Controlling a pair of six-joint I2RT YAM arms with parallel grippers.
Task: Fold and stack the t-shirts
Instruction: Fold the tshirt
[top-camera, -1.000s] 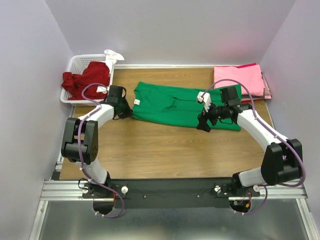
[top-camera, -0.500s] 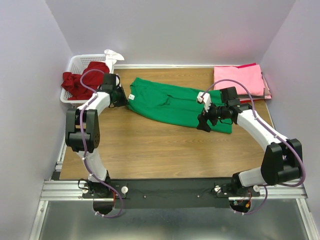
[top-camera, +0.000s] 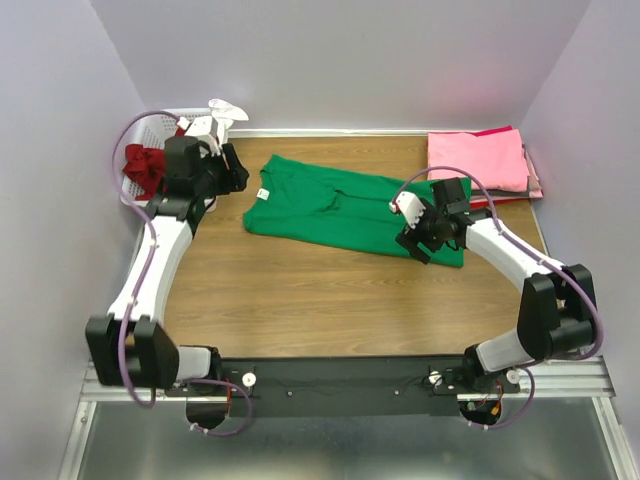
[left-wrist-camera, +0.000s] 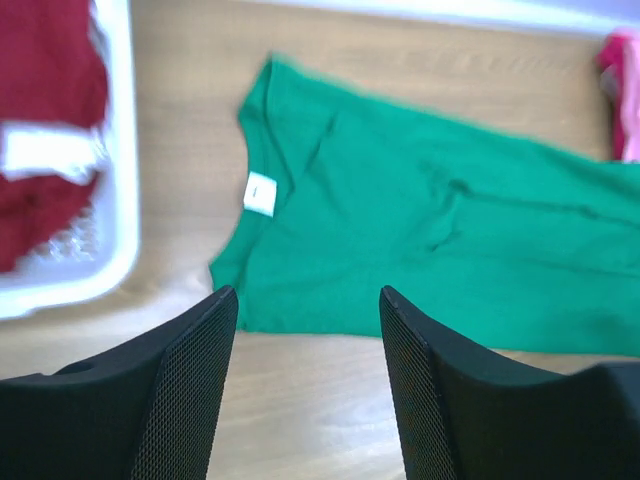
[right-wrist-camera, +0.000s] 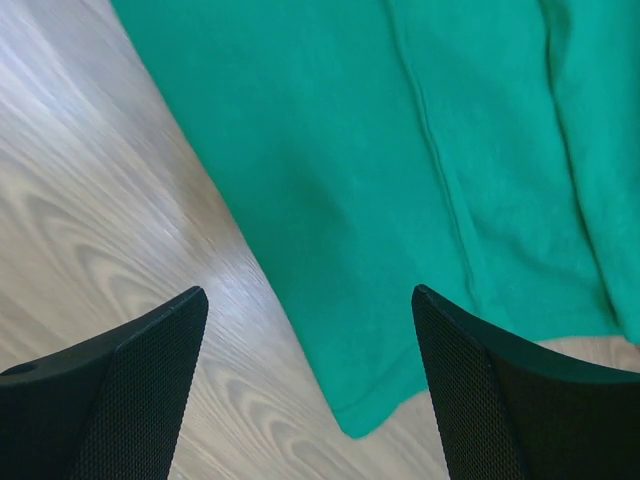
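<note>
Left gripper has lifted off the collar of the green shirt toward the basket, jaws open and empty, leaving the shirt flat on the table, shifted left, while the right gripper hangs open-jawed over its hem corner.

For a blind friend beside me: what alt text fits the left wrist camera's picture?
A bright green t-shirt lies flat on a wooden table, its white neck tag showing, framed by the open left gripper. At the left, a white basket holds a dark red shirt.
</note>
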